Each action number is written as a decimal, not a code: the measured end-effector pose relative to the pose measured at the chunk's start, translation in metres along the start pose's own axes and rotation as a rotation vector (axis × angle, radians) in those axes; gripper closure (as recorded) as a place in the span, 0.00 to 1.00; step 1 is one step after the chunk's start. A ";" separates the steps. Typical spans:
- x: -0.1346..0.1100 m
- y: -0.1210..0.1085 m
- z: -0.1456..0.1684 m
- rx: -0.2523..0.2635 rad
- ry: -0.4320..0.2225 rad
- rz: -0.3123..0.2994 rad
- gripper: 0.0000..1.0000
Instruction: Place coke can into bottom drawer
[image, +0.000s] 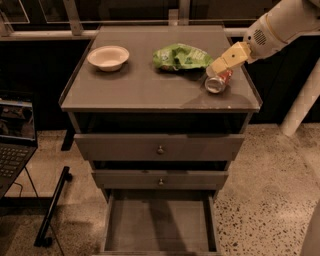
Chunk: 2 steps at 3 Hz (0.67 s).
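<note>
The coke can (218, 82) lies on its side near the right front corner of the cabinet top, silver end facing the camera. My gripper (218, 67) comes in from the upper right on a white arm, and its tan tip is right over the can's back end, open and still several cm above it. The bottom drawer (159, 226) is pulled out below the two upper drawers. Its grey floor is bare.
A green chip bag (181, 56) lies just left of the can. A white bowl (108, 57) sits at the back left of the cabinet top (135, 90). Both upper drawers (160, 147) stand slightly out. A laptop (15, 145) is at the left and a white post (302, 102) at the right.
</note>
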<state>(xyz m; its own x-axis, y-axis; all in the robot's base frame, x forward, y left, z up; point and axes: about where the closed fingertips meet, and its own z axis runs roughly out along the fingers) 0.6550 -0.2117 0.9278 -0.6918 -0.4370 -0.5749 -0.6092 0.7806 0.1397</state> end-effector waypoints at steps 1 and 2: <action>-0.001 -0.017 0.010 -0.001 0.006 0.020 0.00; -0.013 -0.025 0.016 0.016 0.009 0.018 0.00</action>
<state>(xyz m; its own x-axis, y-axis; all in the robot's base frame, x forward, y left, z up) 0.6855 -0.2179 0.9187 -0.7057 -0.4268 -0.5655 -0.5908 0.7951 0.1371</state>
